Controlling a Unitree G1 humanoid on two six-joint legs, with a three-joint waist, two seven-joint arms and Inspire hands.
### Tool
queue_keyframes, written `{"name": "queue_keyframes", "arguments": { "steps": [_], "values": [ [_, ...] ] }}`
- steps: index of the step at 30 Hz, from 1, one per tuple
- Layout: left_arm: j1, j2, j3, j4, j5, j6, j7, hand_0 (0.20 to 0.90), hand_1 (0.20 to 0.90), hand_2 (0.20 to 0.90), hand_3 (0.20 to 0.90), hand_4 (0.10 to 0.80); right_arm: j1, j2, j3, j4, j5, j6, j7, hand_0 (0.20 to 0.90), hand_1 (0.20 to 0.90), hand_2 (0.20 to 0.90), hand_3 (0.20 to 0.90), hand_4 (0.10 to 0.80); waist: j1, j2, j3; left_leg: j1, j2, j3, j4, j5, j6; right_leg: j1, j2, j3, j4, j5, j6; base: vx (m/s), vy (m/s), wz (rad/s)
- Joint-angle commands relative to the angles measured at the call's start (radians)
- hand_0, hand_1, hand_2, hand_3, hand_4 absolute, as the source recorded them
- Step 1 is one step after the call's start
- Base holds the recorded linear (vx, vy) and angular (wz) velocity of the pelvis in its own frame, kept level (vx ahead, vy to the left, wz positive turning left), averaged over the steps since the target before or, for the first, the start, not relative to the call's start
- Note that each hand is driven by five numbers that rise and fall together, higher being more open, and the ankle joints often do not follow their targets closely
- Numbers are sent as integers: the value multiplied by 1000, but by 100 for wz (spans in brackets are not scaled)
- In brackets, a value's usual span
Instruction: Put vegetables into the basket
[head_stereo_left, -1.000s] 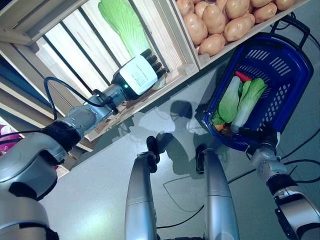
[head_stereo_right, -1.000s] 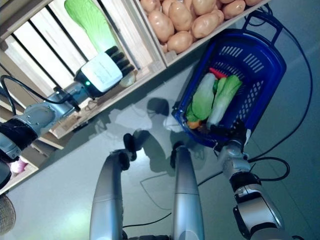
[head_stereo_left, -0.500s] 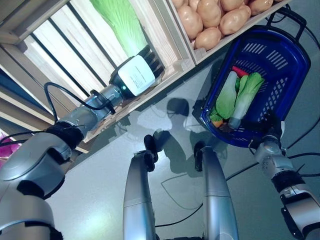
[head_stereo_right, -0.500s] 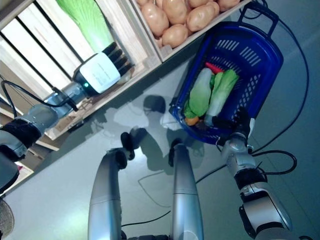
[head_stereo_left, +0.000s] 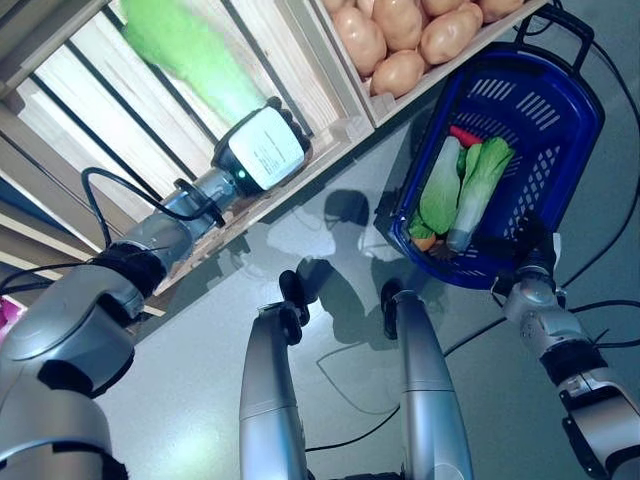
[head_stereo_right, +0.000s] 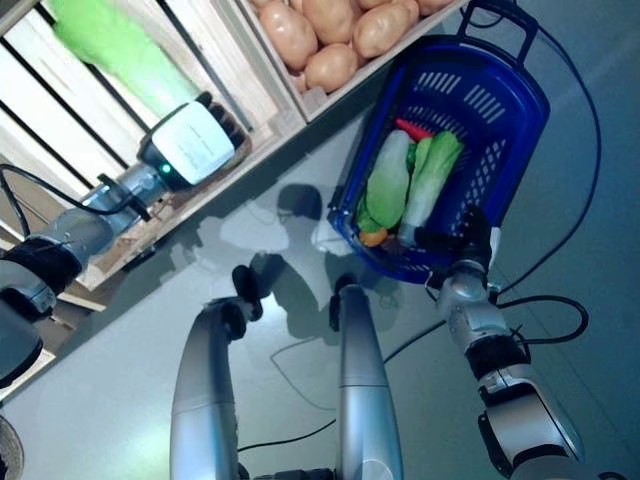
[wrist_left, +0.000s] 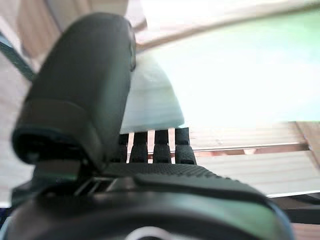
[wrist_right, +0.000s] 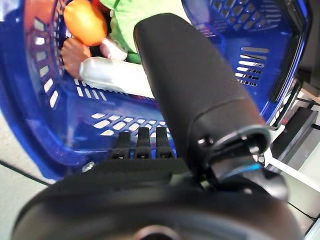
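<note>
At lower right I see my right hand (head_stereo_left: 528, 262) open at the near rim of the blue basket (head_stereo_left: 570, 115), which holds 2 leafy greens (head_stereo_left: 440, 190), a red pepper (head_stereo_left: 462, 135) and something orange. At centre left, my left hand (head_stereo_left: 262, 145) reaches into the wooden crate (head_stereo_left: 330, 60), fingers bent around the base of a long green cabbage (head_stereo_left: 190, 55). Potatoes (head_stereo_left: 400, 30) fill the top-centre crate.

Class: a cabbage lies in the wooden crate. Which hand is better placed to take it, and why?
Left. The left hand is inside the crate with its fingers at the cabbage. The right hand is open at the basket.
</note>
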Motion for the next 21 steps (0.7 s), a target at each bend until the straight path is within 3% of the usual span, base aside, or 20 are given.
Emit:
{"name": "queue_keyframes", "arguments": {
  "steps": [1,9,13,17,20,21],
  "values": [
    [-52,9,87,-21,-18,42,38,300,300,300,300,400,21,-63,-44,-68,-70,-36,-42,900,900,900,900,800,-1,-18,-2,102,0,1,31,-189,-13,55,-12,-37,-84,106,-39,0,0,0],
    [-17,28,112,-36,-33,-24,148,300,300,300,300,400,38,-46,-49,-83,-80,-48,-34,900,900,900,900,800,2,-21,-2,202,10,15,-44,-156,-31,156,-16,-53,-147,116,-33,4,-6,0],
    [2,60,142,-122,-69,-98,229,300,300,300,300,400,61,-4,-48,-124,-122,-41,-55,900,900,900,900,800,10,-24,-2,302,3,15,-195,-53,-50,264,-17,-67,-291,190,-34,-43,-59,7],
    [92,85,223,-202,-159,-161,300,300,300,300,300,400,119,27,-58,-159,-156,-51,-60,900,900,900,900,800,23,-28,-11,434,-20,10,-325,-3,-55,406,-13,-82,-431,225,-28,46,-51,5],
    [188,96,315,-294,-294,-196,299,300,300,300,300,400,173,39,-75,-183,-196,-59,-42,900,900,900,900,800,41,-28,-48,501,-39,-2,-415,29,-54,482,-12,-90,-532,246,-28,53,-63,6],
    [226,90,358,-307,-374,-245,300,300,300,300,300,400,186,41,-78,-187,-203,-63,-29,900,900,900,900,800,48,-28,-57,522,-44,-3,-444,39,-55,507,-15,-95,-561,252,-27,15,-38,8]
  ]
}}
